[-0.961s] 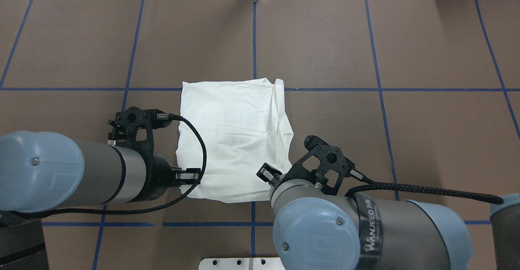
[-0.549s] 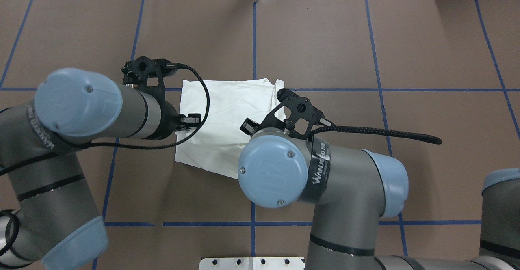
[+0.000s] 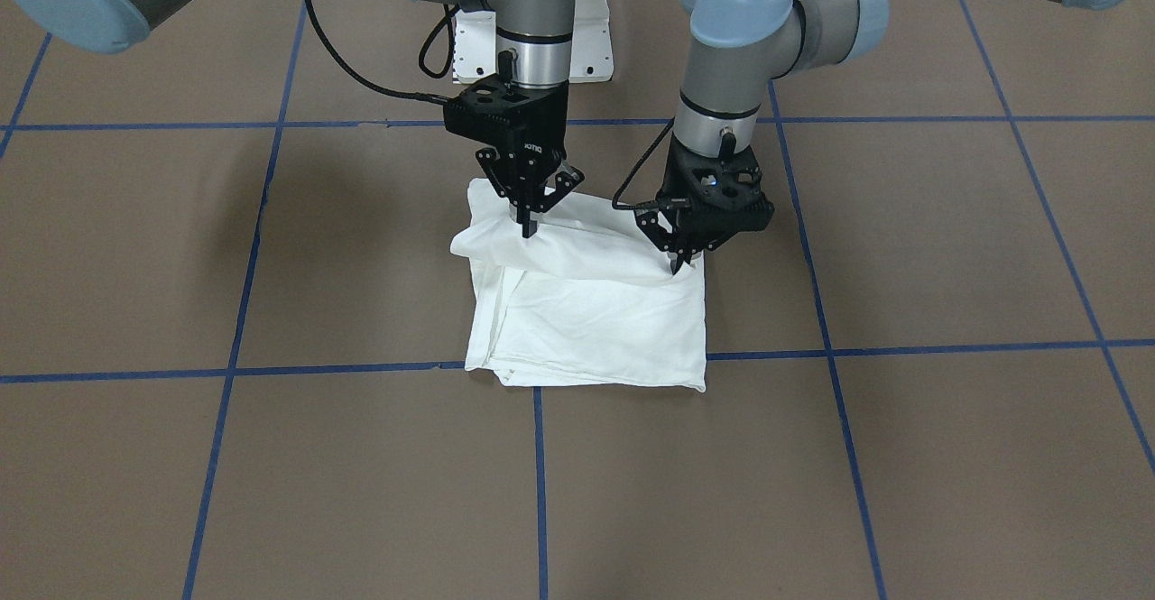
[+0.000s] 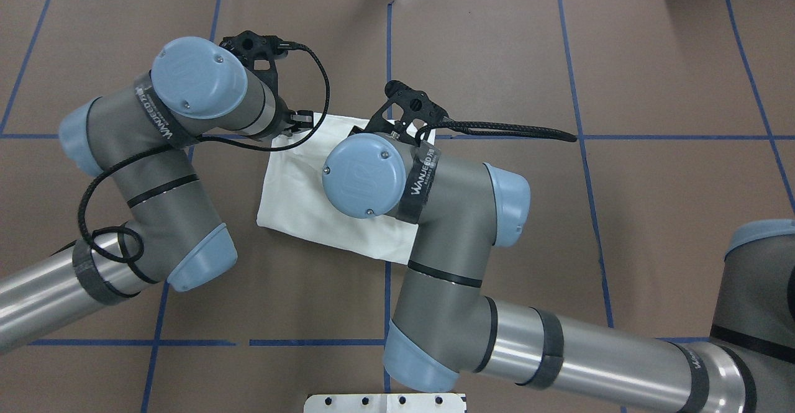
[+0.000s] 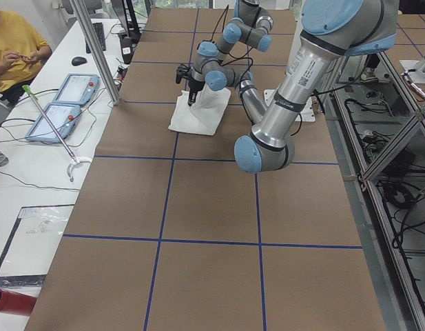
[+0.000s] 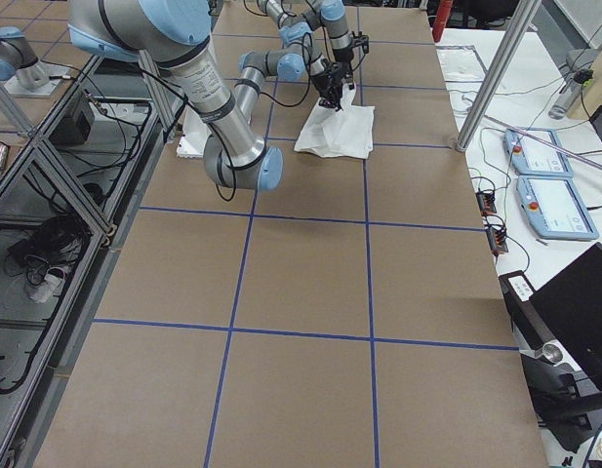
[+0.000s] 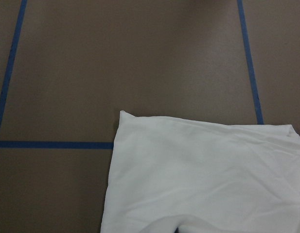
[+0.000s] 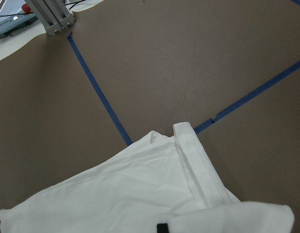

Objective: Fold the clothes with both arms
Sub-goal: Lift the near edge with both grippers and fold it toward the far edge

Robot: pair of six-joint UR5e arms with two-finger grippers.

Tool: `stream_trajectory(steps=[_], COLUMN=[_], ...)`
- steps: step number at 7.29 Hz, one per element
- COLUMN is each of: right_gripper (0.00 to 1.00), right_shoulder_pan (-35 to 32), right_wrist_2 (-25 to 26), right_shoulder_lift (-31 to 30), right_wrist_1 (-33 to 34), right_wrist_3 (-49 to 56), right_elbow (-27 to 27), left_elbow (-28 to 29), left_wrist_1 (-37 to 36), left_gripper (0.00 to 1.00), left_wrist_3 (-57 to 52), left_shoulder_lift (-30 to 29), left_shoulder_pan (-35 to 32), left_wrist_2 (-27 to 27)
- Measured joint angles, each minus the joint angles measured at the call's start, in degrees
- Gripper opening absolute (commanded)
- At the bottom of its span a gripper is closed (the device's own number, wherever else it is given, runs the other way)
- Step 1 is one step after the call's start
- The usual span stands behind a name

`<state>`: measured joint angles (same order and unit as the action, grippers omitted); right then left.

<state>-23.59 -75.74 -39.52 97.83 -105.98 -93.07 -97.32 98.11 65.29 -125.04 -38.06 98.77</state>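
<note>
Nearest the front camera, on the bench [image 3: 271, 474], the T-shirt [image 3: 595, 329] lies as a compact layered rectangle, no sleeve loose. Farther back its edge is raised: right hand [image 3: 528, 224] at its 11 o'clock, left hand [image 3: 678, 262] at 2 o'clock, both pinched onto the cloth. I judge one last fold-over and release remain

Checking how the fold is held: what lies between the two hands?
Only the raised edge of the white T-shirt, running from the right hand to the left hand; nothing else, as the front-facing view shows.
</note>
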Motion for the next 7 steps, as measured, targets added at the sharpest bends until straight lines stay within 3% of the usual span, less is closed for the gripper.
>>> stream_trajectory(steps=[1, 2, 4, 7], right_gripper=[0.51, 1.00, 1.00, 1.00], right_shoulder_pan=[-0.9, -1.8, -3.7, -4.3], right_wrist_2=[0.0, -0.1, -1.7, -6.2], right_shoulder_lift=[1.8, 3.0, 4.1, 5.7], right_wrist_1=[-2.9, -5.4, -8.5, -9.0], right_wrist_3=[1.3, 3.1, 7.7, 9.4], right_elbow=[4.9, 9.0, 13.3, 14.7], left_elbow=[5.1, 8.6, 10.2, 7.3], left_wrist_1=[4.8, 7.9, 9.8, 10.1], left_gripper=[0.81, 1.00, 1.00, 1.00], left_wrist_3=[-1.7, -3.9, -10.1, -23.6], left_shoulder_lift=[-0.5, -0.7, -0.7, 2.3], left_shoulder_pan=[-0.7, -1.6, -3.8, -9.5], left_wrist_2=[0.0, 0.0, 0.7, 8.5])
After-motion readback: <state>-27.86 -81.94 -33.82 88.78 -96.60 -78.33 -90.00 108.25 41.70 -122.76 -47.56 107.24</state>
